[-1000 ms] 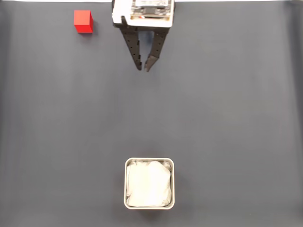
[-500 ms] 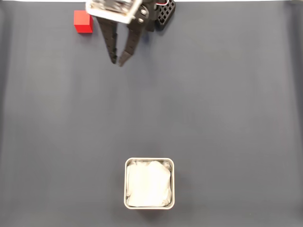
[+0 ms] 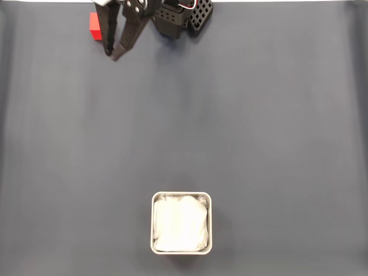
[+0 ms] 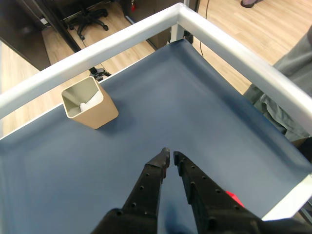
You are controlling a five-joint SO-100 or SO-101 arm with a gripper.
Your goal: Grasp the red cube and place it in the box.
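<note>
**Hand closing in on cube at table's far corner**

The hand is hovering empty beside the red cube, its two black fingers drawn narrow with the tips nearly meeting, as the wrist view is also showing. The cube is sitting at the table's top-left corner in the fixed view, partly hidden behind one finger. The box is waiting well apart, near the middle of the opposite edge, its white lining facing up. The fingers will likely need spreading before any grasp.
</note>
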